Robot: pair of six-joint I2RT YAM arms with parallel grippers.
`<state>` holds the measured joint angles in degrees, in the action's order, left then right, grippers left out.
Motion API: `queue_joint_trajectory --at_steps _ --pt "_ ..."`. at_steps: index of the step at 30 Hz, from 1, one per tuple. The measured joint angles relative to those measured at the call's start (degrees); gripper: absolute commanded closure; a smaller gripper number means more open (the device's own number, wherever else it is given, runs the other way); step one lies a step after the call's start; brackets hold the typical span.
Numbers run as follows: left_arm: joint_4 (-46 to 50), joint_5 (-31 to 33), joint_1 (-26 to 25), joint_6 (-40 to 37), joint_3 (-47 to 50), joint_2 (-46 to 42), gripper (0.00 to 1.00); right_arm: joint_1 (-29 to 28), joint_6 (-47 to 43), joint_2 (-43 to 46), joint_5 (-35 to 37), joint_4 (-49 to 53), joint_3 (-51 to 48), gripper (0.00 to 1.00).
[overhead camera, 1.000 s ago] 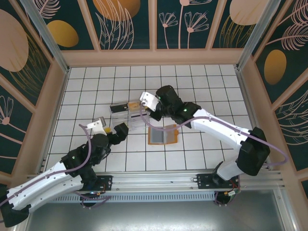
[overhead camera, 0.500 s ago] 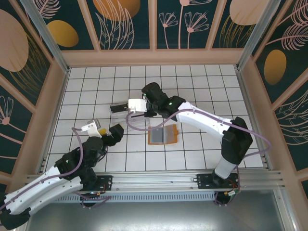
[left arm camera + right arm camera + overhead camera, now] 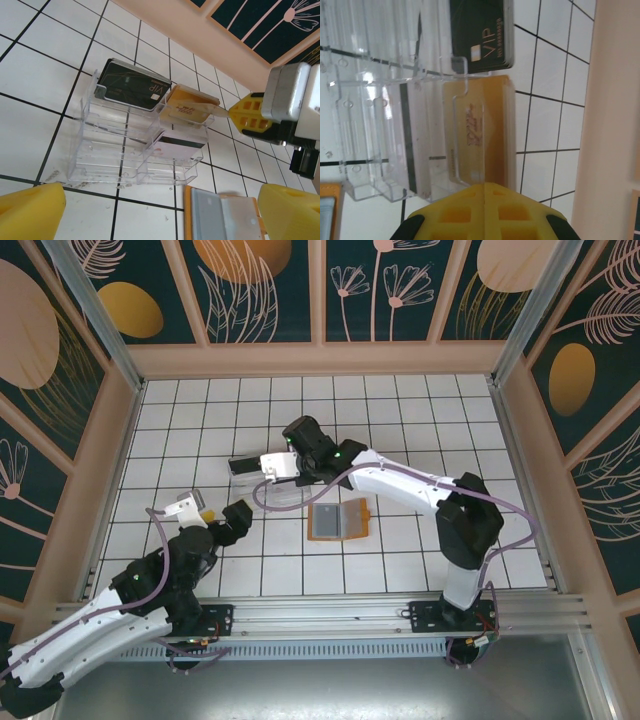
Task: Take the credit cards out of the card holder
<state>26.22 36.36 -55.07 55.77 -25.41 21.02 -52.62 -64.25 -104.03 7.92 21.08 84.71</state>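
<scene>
Yellow pads (image 3: 31, 212) frame the bottom corners of my left wrist view, so the left pincer (image 3: 236, 517) is spread wide with nothing between its fingers. It hovers well above the white-tiled tabletop (image 3: 420, 420), pointing toward the far right. Just past it and a little to the right, the card holder (image 3: 338, 521) lies open and flat on the tiles, an orange-brown rim around a grey-blue inner face turned up. I cannot tell whether a card sits in that pocket. Neither pincer touches the holder.

Beyond the card holder and to its left stands the clear tray (image 3: 125, 150), a stepped plastic rack with several slots, near the holder but not touching it. Three cards are in it. A white card (image 3: 178, 145) with a dark stripe rests in a nearer slot on the right side. Behind it a gold card (image 3: 186, 104) leans tilted in the next slot. To the left of that, a black card (image 3: 132, 84) marked VIP lies at the rack's far-left corner.

My right arm reaches across from the right, over the tiles behind the card holder. The right pincer (image 3: 239, 115) is pressed together. Its yellow tips meet the right end of the gold card and pinch that thin edge, while the card's other end sits down in the tray. In my right wrist view the gold card runs straight out from under the tips, with the black card past it.
</scene>
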Motion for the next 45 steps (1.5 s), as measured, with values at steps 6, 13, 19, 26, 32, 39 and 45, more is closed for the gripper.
queue_joint_trajectory --at_steps 6,13,19,26,32,39,45 --pt "0.52 0.20 0.00 0.00 0.00 -0.13 0.01 -0.15 0.02 -0.13 -0.24 -0.07 1.53 1.00" --pt "0.63 0.17 0.00 0.02 0.02 -0.15 0.01 -0.37 0.02 -1.31 -0.28 -0.04 1.53 1.00" --pt "0.61 0.17 0.00 0.07 0.02 -0.15 0.01 -0.37 0.07 -2.05 -0.35 -0.02 1.53 1.00" --pt "0.61 0.11 0.00 0.61 1.11 -0.44 0.01 -0.37 0.76 -3.72 -0.57 -0.02 1.55 1.00" --pt "0.59 0.09 0.00 1.07 1.53 -0.90 0.01 -0.37 1.64 -3.89 -0.66 -0.04 1.53 1.00" --pt "0.61 -0.04 0.00 1.14 1.70 -0.90 0.01 -0.37 3.06 -4.50 -0.72 0.04 2.82 1.00" --pt "0.59 -0.04 0.00 1.33 1.99 -0.90 0.01 -0.37 4.37 -5.42 -1.79 0.61 5.62 1.00"
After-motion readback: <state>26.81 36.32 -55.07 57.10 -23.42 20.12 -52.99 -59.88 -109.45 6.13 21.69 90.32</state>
